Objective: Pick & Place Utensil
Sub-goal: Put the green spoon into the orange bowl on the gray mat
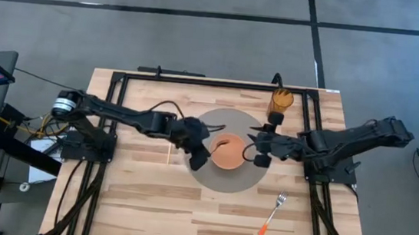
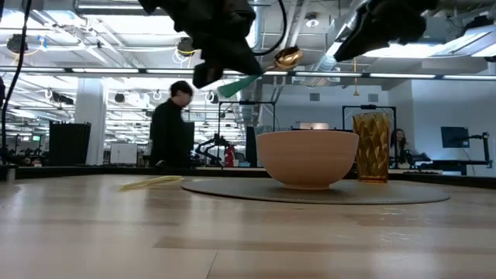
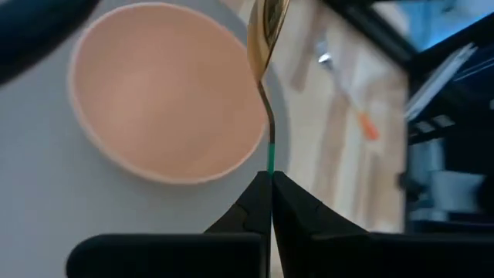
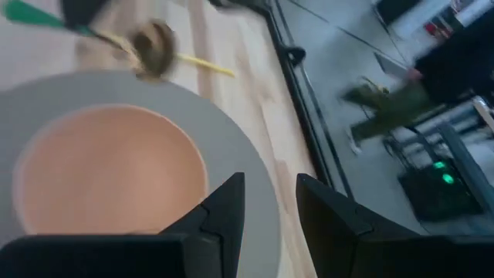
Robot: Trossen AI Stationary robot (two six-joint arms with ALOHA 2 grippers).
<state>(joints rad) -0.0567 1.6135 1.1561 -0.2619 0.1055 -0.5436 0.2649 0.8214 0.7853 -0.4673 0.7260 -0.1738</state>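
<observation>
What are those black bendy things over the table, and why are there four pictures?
Those are two robot arms, each ending in a two-finger gripper like a pincher. Four cameras film the same moment. One looks straight down from above. One sits at table height and looks across. One rides on each arm's wrist.

On the wooden table lies a round grey mat, and on it stands a peach-coloured bowl. Behind it stands a golden cup. A fork with an orange handle lies near the table's front, and a thin yellow stick lies beside the mat.

The left gripper pinches the green handle of a golden spoon, holding it in the air by the bowl. The right gripper is open and holds nothing; it hangs above the bowl's other side.
</observation>
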